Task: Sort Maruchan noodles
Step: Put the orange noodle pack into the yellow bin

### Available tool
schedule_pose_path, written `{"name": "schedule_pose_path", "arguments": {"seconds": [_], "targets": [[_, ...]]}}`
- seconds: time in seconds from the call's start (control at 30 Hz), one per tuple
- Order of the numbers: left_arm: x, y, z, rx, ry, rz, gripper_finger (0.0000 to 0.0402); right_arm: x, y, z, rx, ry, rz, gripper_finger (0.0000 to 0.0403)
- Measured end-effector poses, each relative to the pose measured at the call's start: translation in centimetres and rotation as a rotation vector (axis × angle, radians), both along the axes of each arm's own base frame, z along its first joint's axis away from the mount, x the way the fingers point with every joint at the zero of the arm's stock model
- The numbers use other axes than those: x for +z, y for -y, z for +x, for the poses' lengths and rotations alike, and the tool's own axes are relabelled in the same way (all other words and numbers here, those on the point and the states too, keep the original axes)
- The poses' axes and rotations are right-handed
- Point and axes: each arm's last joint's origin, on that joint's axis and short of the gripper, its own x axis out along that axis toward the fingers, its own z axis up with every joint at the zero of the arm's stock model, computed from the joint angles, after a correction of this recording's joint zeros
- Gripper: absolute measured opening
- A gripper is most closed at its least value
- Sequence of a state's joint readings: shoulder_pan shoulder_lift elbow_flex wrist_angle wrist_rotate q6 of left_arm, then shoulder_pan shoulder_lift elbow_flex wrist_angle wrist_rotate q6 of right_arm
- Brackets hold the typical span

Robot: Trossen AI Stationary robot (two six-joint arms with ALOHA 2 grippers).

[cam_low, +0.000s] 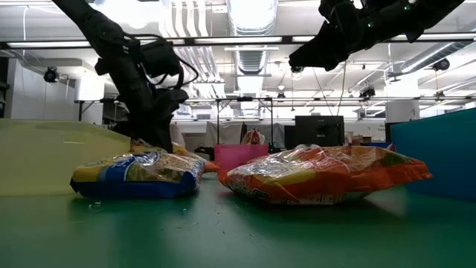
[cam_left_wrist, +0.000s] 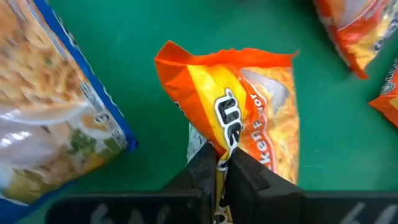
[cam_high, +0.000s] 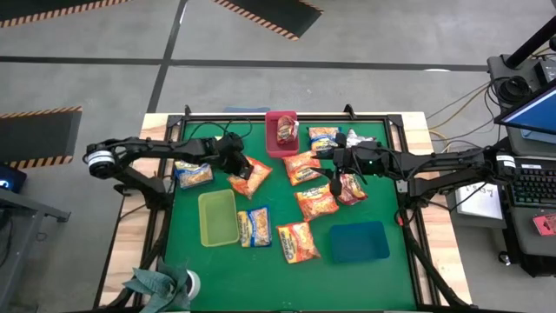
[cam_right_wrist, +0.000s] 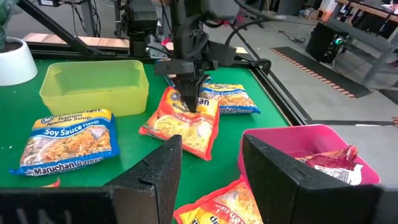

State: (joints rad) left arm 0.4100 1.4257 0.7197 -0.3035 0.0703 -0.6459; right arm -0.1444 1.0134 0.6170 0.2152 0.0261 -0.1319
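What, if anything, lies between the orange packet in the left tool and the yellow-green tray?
Nothing visible. The left tool is shut on the orange packet, and only bare green mat separates it from the yellow-green tray. The blue-and-yellow packet lies beside the tray, off that line.

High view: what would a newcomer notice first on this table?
Probably the left hand, shut on an orange packet beside the yellow tray. Next, the scatter of packets across the green mat, with the right hand open above the middle cluster. The pink tray at the far edge already holds a red packet.
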Motion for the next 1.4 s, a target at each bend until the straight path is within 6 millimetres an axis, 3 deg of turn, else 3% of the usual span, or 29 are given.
{"name": "schedule_pose_path", "arguments": {"seconds": [0.27,0.53,0.67,1.0,1.4], "targets": [[4.6,1.5,-0.8,-0.118,0.147,0.261,0.0001,0.0,0.0,0.0,0.000,0.000,0.000,0.0160],[10.3,5.4,-3.0,-0.299,0.354,0.604,0.0000,0.0,0.1,0.7,-0.009,0.053,0.030,0.0160],[11.8,7.4,-4.1,-0.347,0.427,0.712,0.0000,-0.8,0.3,2.2,-0.011,0.097,0.038,0.0160],[12.2,10.5,-6.1,-0.400,0.498,0.792,0.0000,-3.0,0.9,6.5,0.019,0.307,0.098,0.0164],[9.9,12.1,-9.1,-0.331,0.540,0.755,0.0000,-4.5,1.4,13.0,0.144,0.282,0.278,0.0223]]}}
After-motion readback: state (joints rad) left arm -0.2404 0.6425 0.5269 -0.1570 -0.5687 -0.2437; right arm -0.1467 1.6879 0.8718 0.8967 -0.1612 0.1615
